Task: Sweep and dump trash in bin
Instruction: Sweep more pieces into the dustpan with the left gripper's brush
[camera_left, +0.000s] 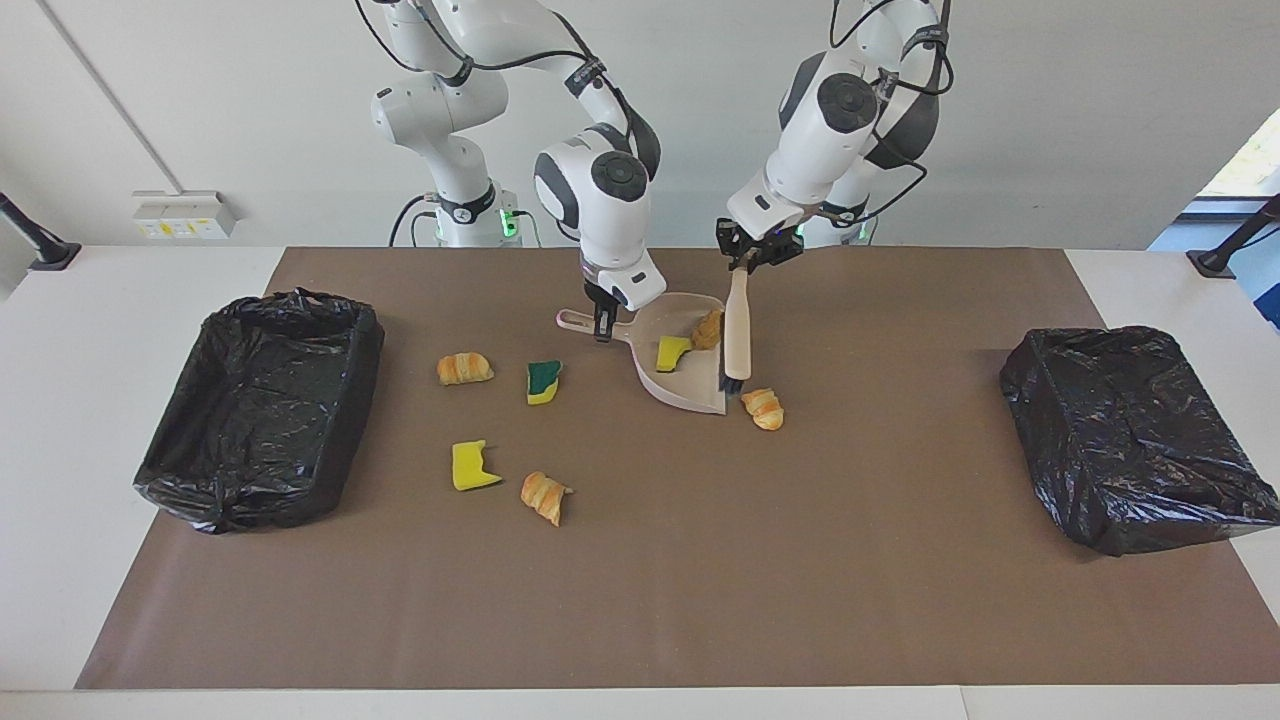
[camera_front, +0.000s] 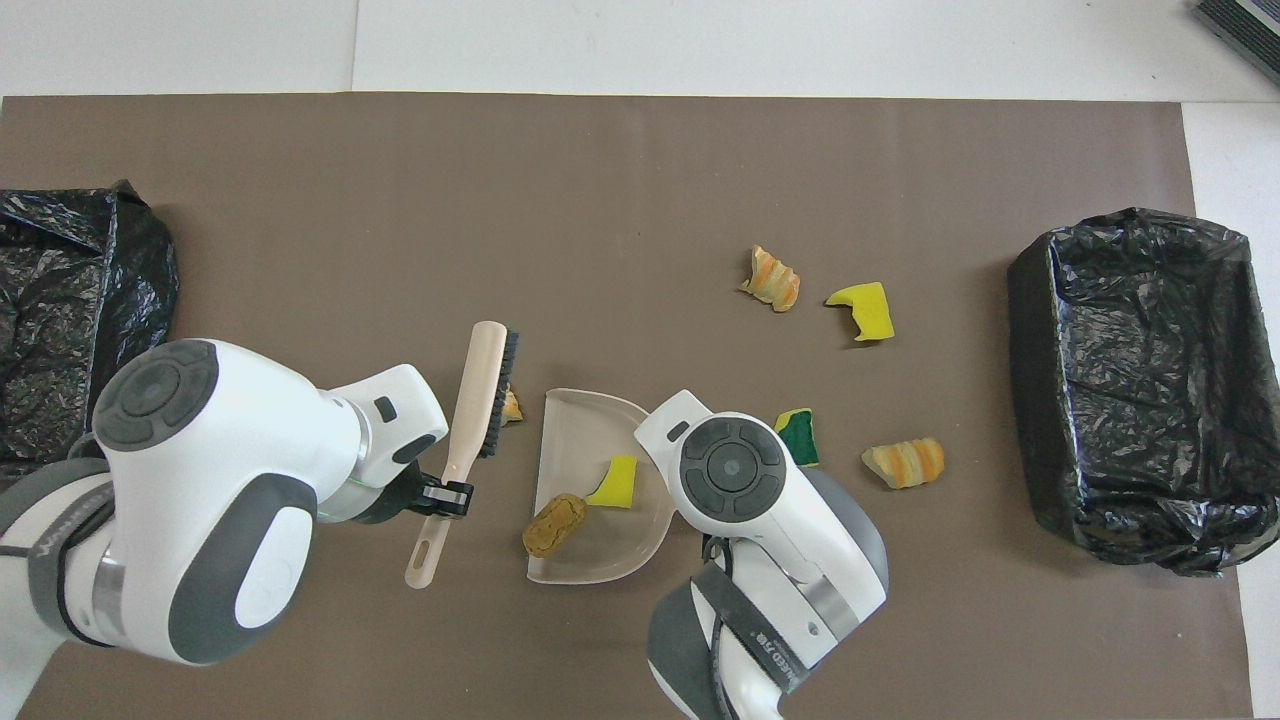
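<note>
robotics lab for sure, two white arms (camera_left: 600, 190) bolted at a white table (camera_left: 120, 290), brown paper mat (camera_left: 700, 560) laid out, bare white wall (camera_left: 1050, 120), power socket box (camera_left: 180, 213), staged bin-bag-lined trays (camera_left: 260, 410)

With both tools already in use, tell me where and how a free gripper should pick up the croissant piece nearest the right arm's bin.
Grip the croissant piece across its narrow middle, coming straight down from above. It lies flat on the brown mat, long axis running toward the bin, with open space all round, so fingers should fit on its two long sides.
</note>
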